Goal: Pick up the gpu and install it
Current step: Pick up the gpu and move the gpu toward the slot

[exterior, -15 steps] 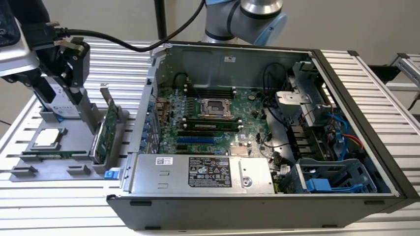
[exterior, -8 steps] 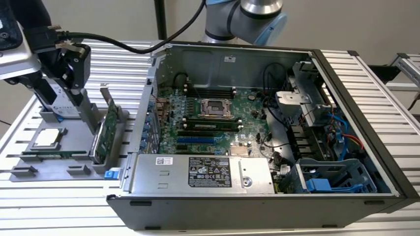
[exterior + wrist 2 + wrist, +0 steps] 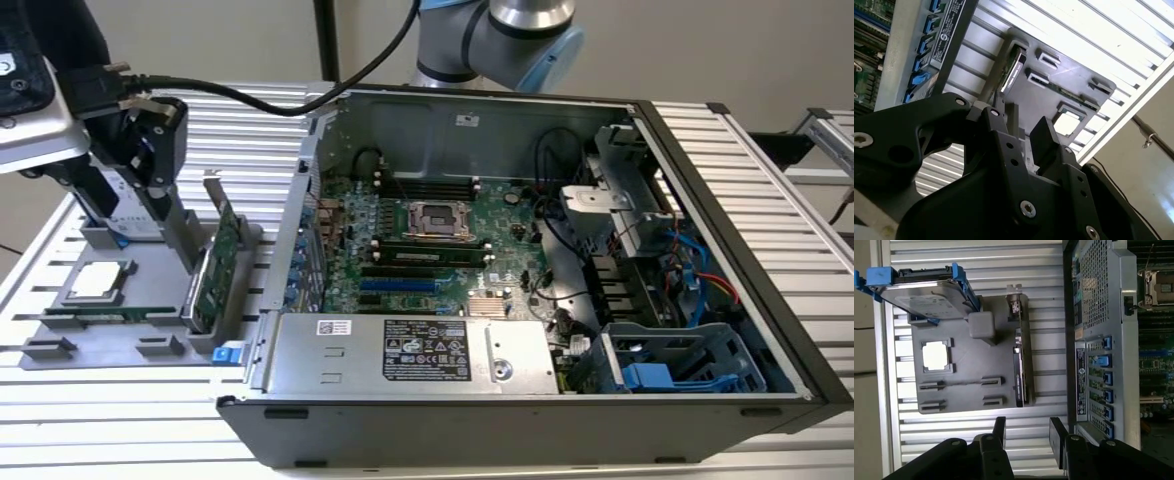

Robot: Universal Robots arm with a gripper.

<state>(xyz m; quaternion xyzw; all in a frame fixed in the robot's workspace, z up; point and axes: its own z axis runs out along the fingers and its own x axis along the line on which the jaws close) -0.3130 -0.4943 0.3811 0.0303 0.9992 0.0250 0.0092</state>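
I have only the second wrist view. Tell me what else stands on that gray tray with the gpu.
Observer: In the first wrist view a silver hard drive in a blue frame stands on the tray, beside the end of the gpu that carries its silver bracket.
Operator: Give me the line-up.
Observer: In the first wrist view the gpu's long edge points into the gap of the open, empty gripper, which sits off the tray's edge.
Operator: Report the case.
Observer: The exterior view shows the case open, its motherboard exposed, with a blue slot that holds no card.
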